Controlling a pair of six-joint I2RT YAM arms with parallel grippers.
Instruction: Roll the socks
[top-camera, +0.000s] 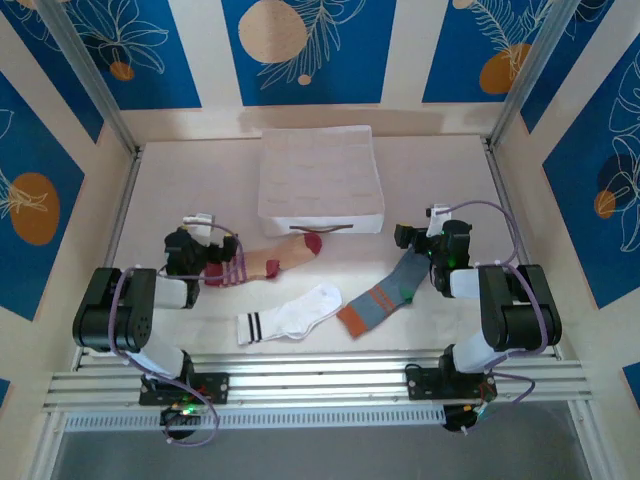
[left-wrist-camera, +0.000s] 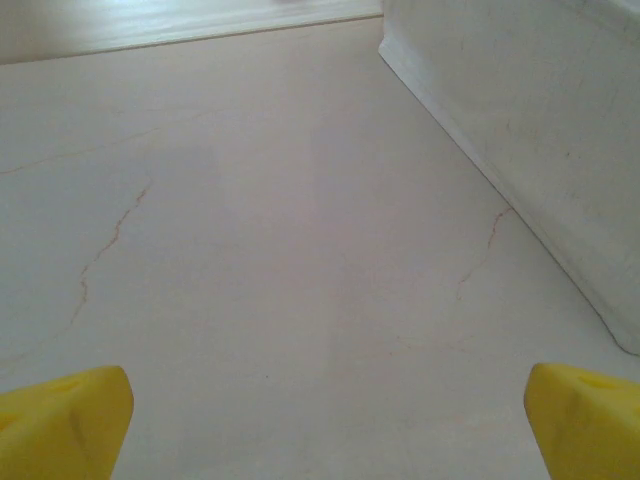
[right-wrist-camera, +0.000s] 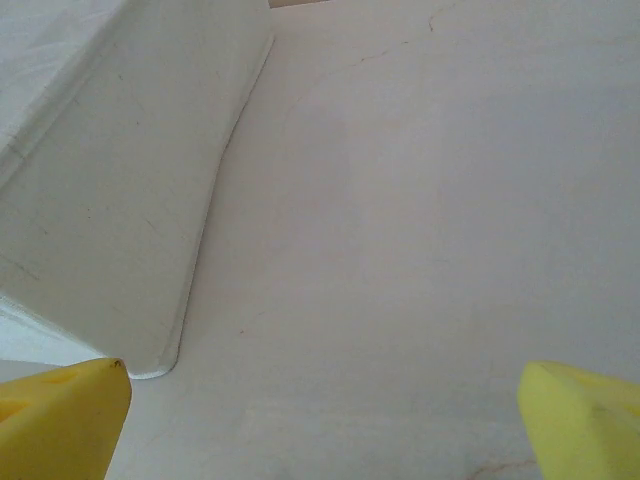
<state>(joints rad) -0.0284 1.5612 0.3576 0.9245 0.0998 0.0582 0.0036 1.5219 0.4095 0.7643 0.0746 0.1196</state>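
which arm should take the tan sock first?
Left. The tan sock has its striped cuff right at the left gripper, whose fingers are open. The right gripper is on the far side, by the grey sock.

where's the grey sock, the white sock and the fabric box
grey sock (top-camera: 393, 287): top external view, its grey midsection
white sock (top-camera: 297, 316): top external view, its white middle
fabric box (top-camera: 290, 213): top external view, its front wall
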